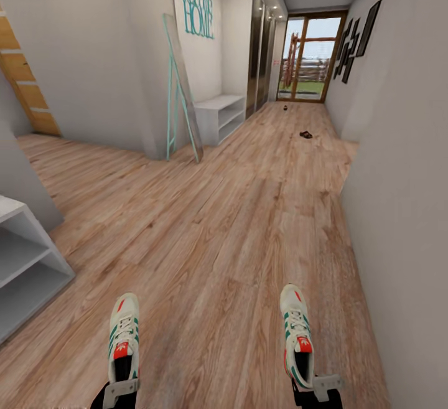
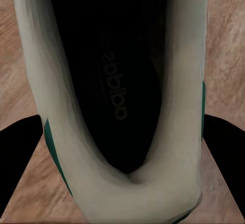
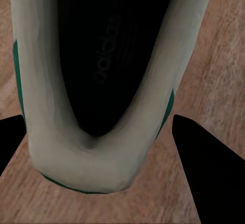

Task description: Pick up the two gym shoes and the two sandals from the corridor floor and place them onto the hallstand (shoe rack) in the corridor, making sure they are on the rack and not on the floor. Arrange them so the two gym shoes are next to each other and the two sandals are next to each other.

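At the bottom of the head view, two gym shoes are held out over the corridor floor [image 1: 236,228], toes pointing away down the hall. The left gym shoe [image 1: 123,340] sits in the left hand [image 1: 118,390], which grips it at the heel; the right gym shoe [image 1: 296,334] is gripped the same way by the right hand [image 1: 318,389]. They are well apart, one at each side. In the left wrist view the shoe's dark opening and cream collar [image 2: 127,183] lie between the two black fingers [image 2: 18,147], which press against its sides; in the right wrist view the heel [image 3: 87,168] sits between that hand's fingers [image 3: 214,173], though contact on that side is hard to judge.

Far down the corridor, one dark sandal [image 1: 305,134] lies on the planks near the right wall, and a second sandal [image 1: 284,108] lies farther on, near the glass door [image 1: 311,54]. A white open-shelved rack [image 1: 219,115] stands against the left wall beside a leaning teal-framed mirror [image 1: 180,98]. Another pale shelf unit [image 1: 25,259] shows at the left edge.
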Tool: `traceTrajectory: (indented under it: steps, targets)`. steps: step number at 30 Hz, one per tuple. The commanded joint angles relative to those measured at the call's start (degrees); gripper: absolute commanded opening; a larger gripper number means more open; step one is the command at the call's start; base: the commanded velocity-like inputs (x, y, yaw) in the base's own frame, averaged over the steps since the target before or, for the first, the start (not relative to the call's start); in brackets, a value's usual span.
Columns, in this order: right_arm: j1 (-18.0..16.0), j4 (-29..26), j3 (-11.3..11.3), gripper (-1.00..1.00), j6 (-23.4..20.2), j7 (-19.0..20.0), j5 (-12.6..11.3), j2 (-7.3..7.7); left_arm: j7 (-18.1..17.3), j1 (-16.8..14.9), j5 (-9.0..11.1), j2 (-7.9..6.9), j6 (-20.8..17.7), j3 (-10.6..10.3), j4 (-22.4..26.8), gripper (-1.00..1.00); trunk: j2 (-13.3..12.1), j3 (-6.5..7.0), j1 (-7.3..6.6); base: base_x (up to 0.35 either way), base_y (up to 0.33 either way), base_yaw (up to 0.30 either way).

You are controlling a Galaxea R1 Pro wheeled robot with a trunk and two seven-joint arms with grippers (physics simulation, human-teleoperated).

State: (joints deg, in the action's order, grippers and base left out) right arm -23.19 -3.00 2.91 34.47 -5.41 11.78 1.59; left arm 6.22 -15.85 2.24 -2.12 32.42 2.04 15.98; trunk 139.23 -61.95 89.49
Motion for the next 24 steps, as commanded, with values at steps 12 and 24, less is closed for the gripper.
traceTrajectory:
  steps: [12, 24]
  targets:
    - [-0.02, 0.13, 0.25, -1.0, 0.14, -0.3, 0.61, -0.09, 0.09, -0.06, 0.23, 0.01, 0.19, -0.01, -0.07, -1.0, -3.61, 1.85, -1.99, 0.0, 0.0, 0.27]
    - [-0.02, 0.19, 0.25, -1.0, 0.15, -0.3, 0.61, -0.09, 0.11, 0.0, 0.27, 0.06, 0.29, 0.01, -0.07, -1.0, -3.61, 2.11, -1.99, 0.024, 0.0, 0.273]
